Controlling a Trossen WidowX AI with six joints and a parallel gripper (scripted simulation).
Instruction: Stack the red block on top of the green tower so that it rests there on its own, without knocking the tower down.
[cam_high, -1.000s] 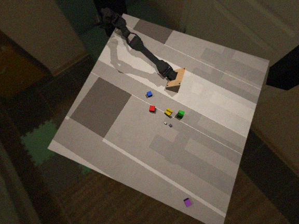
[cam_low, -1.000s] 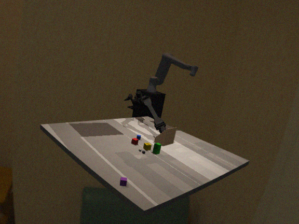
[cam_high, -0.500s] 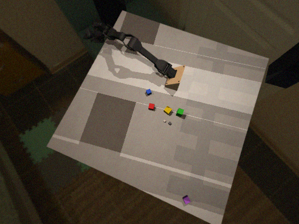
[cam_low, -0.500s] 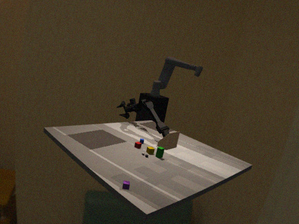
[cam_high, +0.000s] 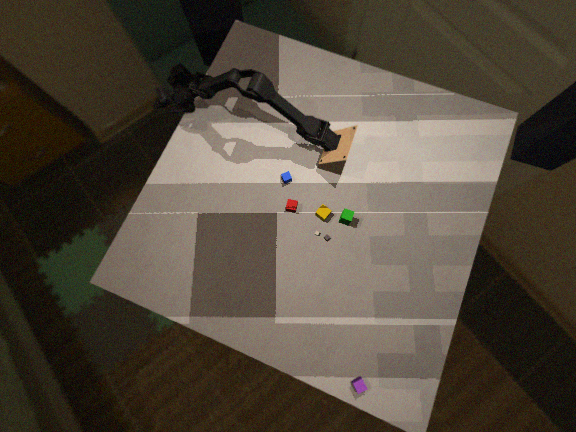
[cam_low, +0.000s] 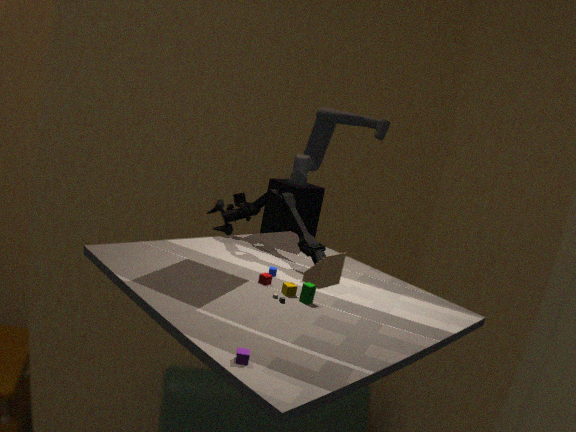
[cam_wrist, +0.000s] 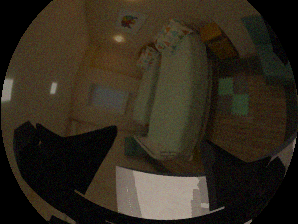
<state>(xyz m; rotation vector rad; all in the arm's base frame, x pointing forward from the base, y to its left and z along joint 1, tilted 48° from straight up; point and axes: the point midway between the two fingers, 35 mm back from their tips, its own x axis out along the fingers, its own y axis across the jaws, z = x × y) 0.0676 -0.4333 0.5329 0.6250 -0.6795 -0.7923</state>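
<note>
The red block (cam_high: 291, 205) (cam_low: 265, 279) lies on the table (cam_high: 320, 280) (cam_low: 260, 320), left of the yellow block. The green tower (cam_high: 346, 216) (cam_low: 308, 293) stands upright, taller than it is wide, just right of the yellow block, with nothing on top. My gripper (cam_high: 166, 90) (cam_low: 211, 221) (cam_wrist: 160, 137) is wide open and empty. It is raised by the table's left edge in the top view, far from the red block and the tower. The wrist view shows the room and a strip of table, with neither the red block nor the tower.
A yellow block (cam_high: 323, 213) (cam_low: 289, 289) sits between red and green. A blue block (cam_high: 286, 177) (cam_low: 272, 271) lies near the red one. Two tiny pieces lie near yellow. A purple block (cam_high: 359, 385) (cam_low: 243, 356) is far off. A wooden board (cam_high: 345, 137) (cam_low: 327, 272) is at my arm's base.
</note>
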